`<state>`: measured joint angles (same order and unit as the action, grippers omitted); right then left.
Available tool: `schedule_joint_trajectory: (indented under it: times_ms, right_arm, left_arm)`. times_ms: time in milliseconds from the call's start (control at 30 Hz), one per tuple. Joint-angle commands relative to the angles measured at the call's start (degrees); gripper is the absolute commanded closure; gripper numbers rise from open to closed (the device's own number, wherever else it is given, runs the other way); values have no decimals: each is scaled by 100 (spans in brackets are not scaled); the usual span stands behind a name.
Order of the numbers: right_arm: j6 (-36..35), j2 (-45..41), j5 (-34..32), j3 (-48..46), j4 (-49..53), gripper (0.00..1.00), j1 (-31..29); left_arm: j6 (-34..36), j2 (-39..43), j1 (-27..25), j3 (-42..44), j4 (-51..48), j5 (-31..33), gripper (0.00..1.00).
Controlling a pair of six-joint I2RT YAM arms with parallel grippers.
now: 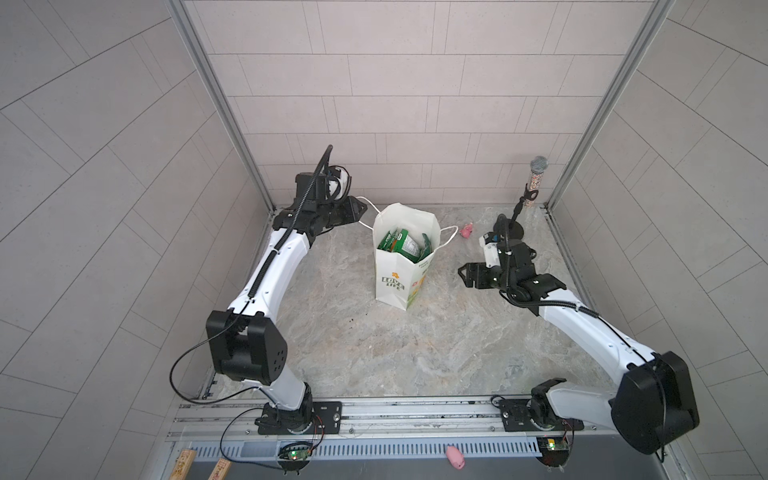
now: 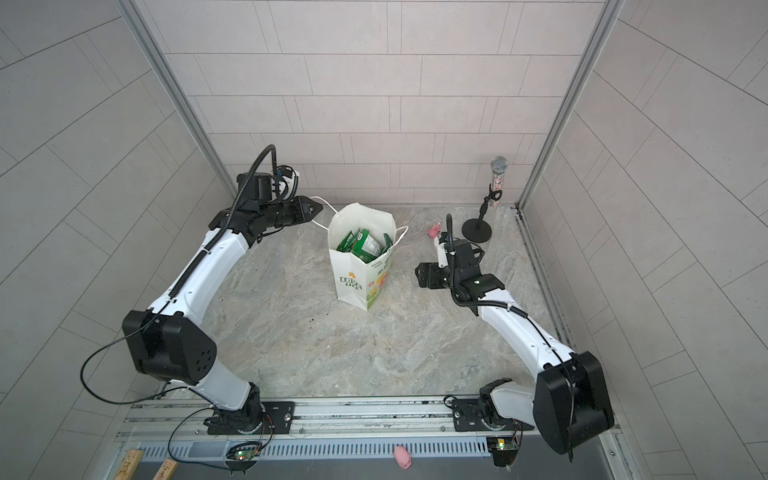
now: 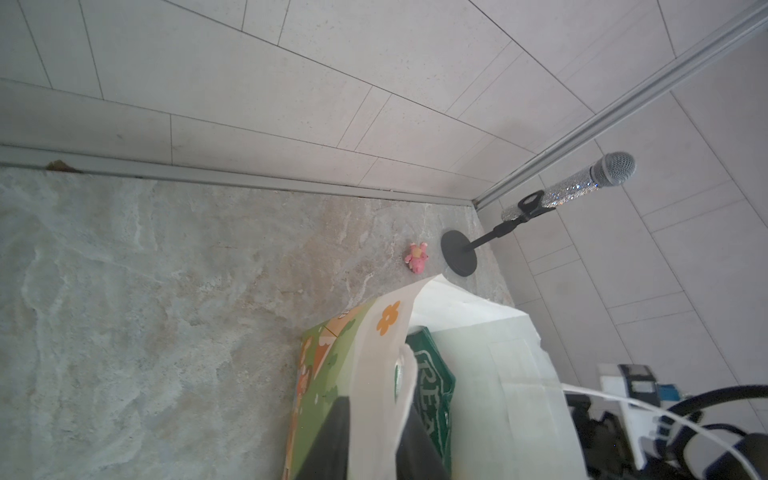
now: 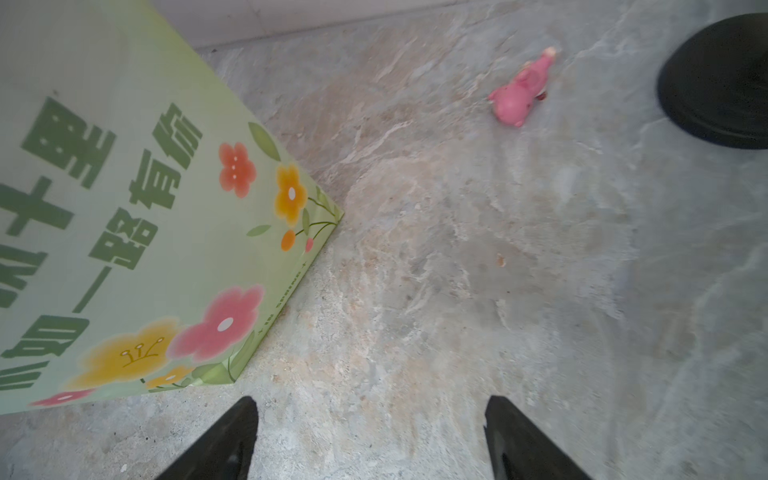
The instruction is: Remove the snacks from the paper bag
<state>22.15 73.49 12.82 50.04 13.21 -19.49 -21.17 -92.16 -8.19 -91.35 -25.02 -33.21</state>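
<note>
A microphone [image 1: 535, 176] stands upright in a black stand [image 2: 476, 230] at the far right corner of the marble-patterned table [image 1: 374, 353]. A pink toy [image 1: 467, 230] lies near the stand's base. A second pink toy [image 1: 455, 456] lies on the slotted strip [image 1: 374, 449] at the front edge. Two wooden blocks [image 1: 183, 463] sit at the near left.

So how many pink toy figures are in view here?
2. One pink figure lies on the table between the paper bag and the microphone stand. The second pink figure lies on the slotted front strip. The bag could hide more.
</note>
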Motion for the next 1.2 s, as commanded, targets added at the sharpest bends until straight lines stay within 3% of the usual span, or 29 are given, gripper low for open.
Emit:
schedule_joint_trajectory:
  times_ms: [0, 100, 767, 1033, 1167]
  right_arm:
    - [348, 368, -279, -30, -678, 18, -326]
    - [690, 797, -219, -31, -1113, 23, -488]
    - [1581, 2687, 124, 638, -3115, 25, -1440]
    - [1895, 3186, 412, 757, -3854, 24, -1541]
    - [1690, 2893, 129, 483, -3530, 23, -1519]
  left_arm:
    - [-13, 75, -11, -326, 87, -75, 92]
    - [100, 49, -15, -562, -129, -86, 100]
    - [700, -393, -11, -2187, -1415, -311, 100]
    - [609, -415, -152, -2123, -1489, -668, 100]
    - [614, -265, -322, -1846, -1482, -619, 100]
